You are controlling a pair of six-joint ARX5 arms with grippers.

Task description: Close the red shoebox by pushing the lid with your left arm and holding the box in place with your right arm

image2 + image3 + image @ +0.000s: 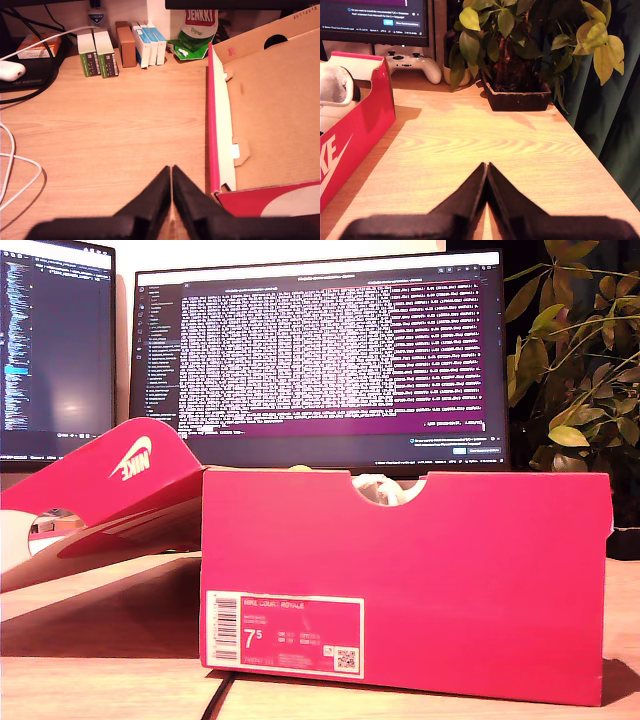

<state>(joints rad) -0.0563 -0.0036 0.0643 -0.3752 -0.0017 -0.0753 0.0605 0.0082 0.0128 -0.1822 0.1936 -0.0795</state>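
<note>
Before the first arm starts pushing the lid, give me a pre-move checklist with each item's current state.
1. Lid open, hinged back from the shoebox: ok.
2. First end effector shut for pushing, beside the lid's edge, not touching: ok.
3. Second end effector bracing the box: not ok; it is shut, apart from the box wall.
4. Contents below the rim: cannot tell; something pale sits high inside.
5. Table clear along the lid's path: ok; the white cable lies aside.

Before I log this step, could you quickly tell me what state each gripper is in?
My first gripper: shut, holding nothing, beside the open lid.
My second gripper: shut, holding nothing, beside the red shoebox.
</note>
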